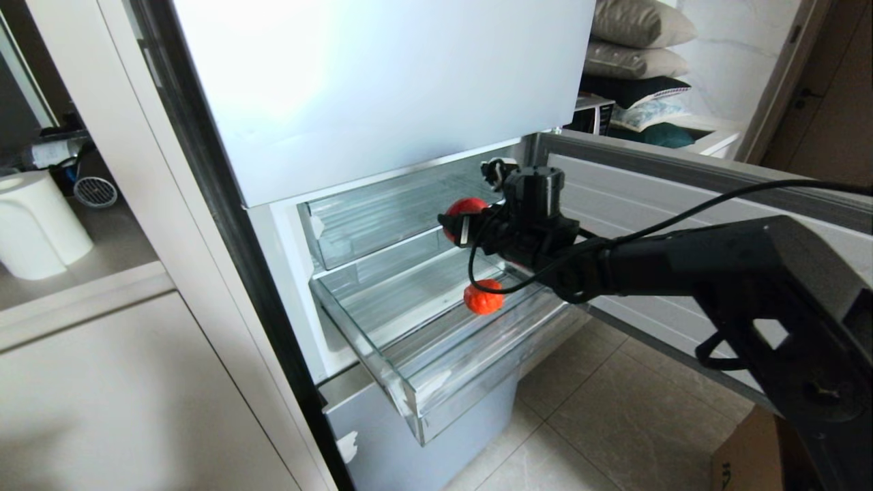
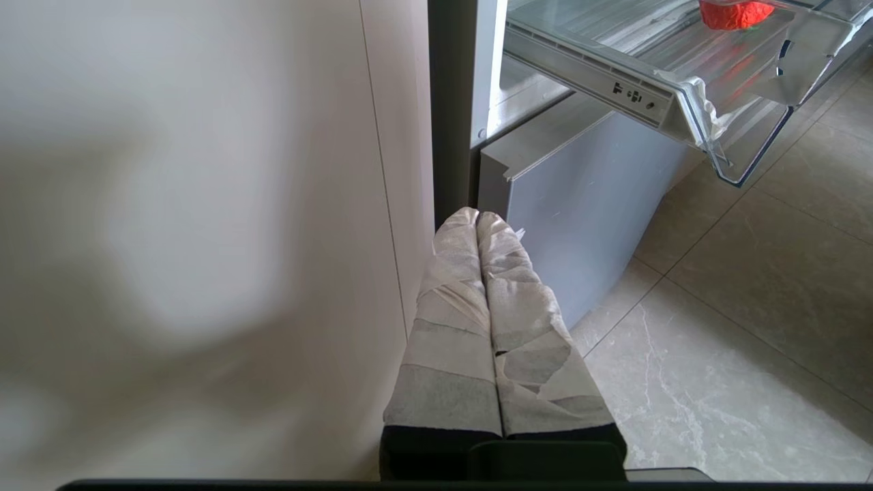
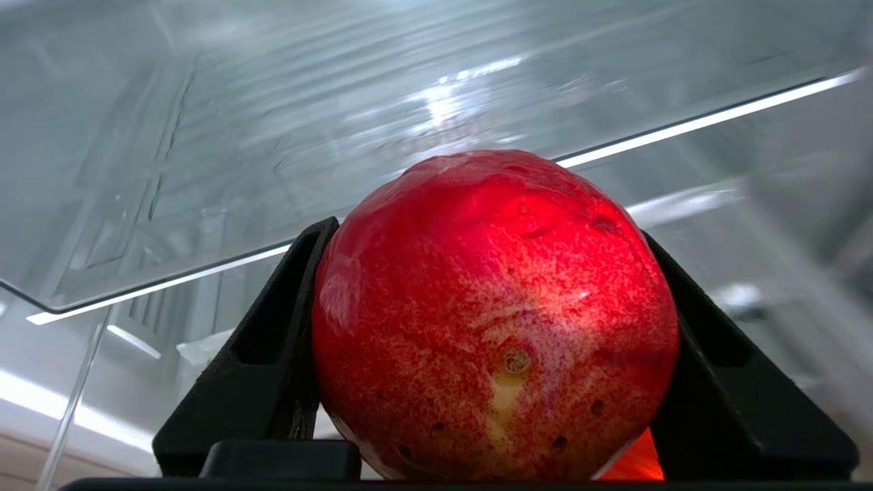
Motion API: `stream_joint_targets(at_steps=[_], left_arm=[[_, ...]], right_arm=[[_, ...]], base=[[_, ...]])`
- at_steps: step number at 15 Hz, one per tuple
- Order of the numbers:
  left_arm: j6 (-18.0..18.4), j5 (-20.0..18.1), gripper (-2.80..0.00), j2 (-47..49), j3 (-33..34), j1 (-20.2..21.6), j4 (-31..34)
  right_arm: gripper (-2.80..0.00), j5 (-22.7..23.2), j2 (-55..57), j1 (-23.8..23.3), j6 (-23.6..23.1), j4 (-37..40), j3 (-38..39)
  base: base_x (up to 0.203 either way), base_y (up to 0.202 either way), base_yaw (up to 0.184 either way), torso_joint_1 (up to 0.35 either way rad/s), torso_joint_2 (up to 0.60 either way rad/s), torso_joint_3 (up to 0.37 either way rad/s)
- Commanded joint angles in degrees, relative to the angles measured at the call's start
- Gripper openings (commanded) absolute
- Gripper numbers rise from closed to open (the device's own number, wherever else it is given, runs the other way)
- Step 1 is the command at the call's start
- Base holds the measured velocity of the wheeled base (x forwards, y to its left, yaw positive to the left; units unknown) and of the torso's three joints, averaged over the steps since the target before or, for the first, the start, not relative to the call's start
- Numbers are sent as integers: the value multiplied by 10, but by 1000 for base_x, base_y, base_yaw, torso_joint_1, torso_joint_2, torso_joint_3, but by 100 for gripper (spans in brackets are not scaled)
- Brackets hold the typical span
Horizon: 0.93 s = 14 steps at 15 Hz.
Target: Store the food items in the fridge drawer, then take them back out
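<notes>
Right gripper (image 1: 458, 228) clamped on red fruit (image 1: 466, 210) at frame centre, above drawer (image 1: 436, 382); orange fruit (image 1: 483, 297) sits inside. Left gripper (image 2: 477, 221) pressed together, low.

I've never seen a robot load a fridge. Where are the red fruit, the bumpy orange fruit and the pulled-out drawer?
red fruit (image 3: 494, 320): right wrist view, middle of its skin.
orange fruit (image 1: 483, 299): head view, its visible front.
fridge drawer (image 1: 436, 392): head view, front lip.

A red fruit (image 3: 494, 320), speckled with pale yellow, is gripped between black fingers (image 3: 273, 341). An orange-red fruit (image 1: 483, 298) is seen in the clear ribbed drawer (image 1: 436, 382). Floor tiles (image 2: 736, 341) are marbled beige.
</notes>
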Motion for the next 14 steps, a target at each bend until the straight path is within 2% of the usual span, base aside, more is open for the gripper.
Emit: stream_joint_targets(at_steps=[1,14], left_arm=[[0,0,-280,1,0,0,0],[0,0,-280,1,0,0,0]], right_arm=[[-280,1,64,16,1,1,-32],[-280,1,128,20,2,30,-32]], base=[[0,0,0,0,0,0],[0,0,0,0,0,0]])
